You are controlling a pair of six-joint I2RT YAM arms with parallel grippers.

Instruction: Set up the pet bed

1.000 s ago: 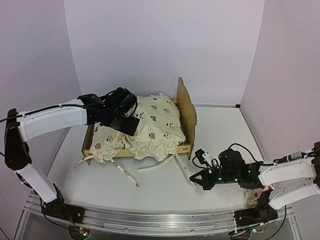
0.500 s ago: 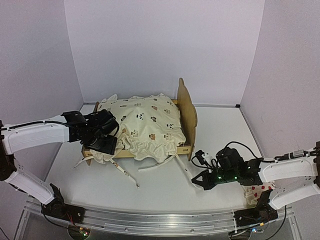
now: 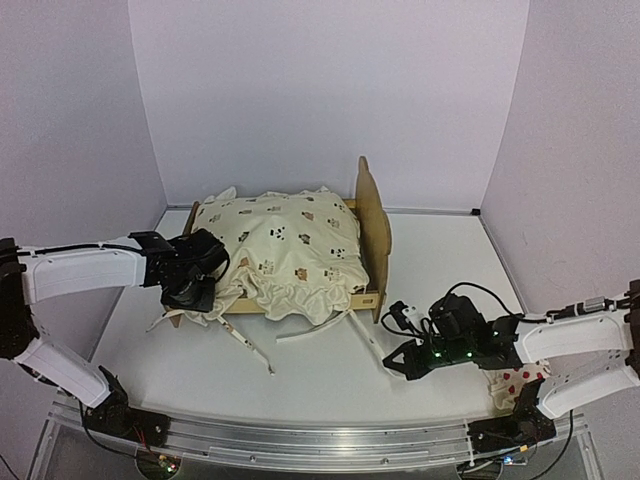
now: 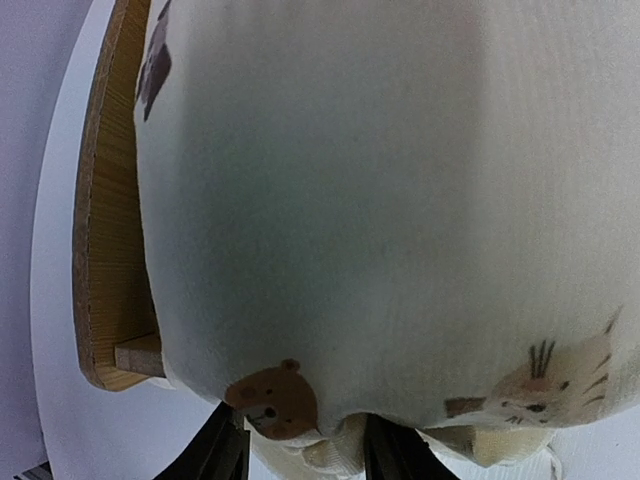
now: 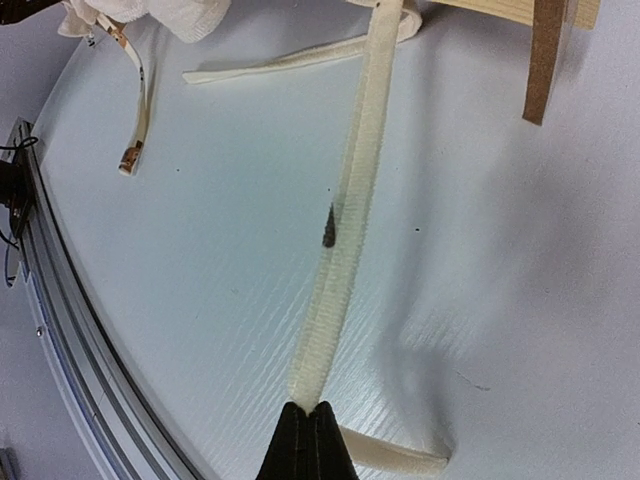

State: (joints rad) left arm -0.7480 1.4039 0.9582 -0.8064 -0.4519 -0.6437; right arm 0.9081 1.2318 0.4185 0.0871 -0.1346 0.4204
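The plywood pet bed (image 3: pixel 373 215) stands mid-table, with its curvy end board (image 4: pixel 105 250) at the left of the left wrist view. A cream animal-print cushion (image 3: pixel 290 245) is heaped on it and spills over the front rail. At the bed's near left corner, my left gripper (image 3: pixel 190 290) has its fingers on either side of a bunched ruffled corner of the cushion (image 4: pixel 350 200), which touches both. My right gripper (image 5: pixel 310 425) rests low on the table to the front right. It is shut on the end of a long cream tie (image 5: pixel 350 250) that runs back toward the bed leg (image 5: pixel 545 60).
More loose ties (image 3: pixel 250 350) trail over the table in front of the bed. A white red-dotted pillow (image 3: pixel 515 382) lies partly under the right arm. The metal rail (image 3: pixel 300 440) marks the near edge, and walls close in left, back and right.
My left arm came down from above the cushion to the bed's near left corner, and its jaws narrowed around the cushion's ruffle. The right arm has barely moved.
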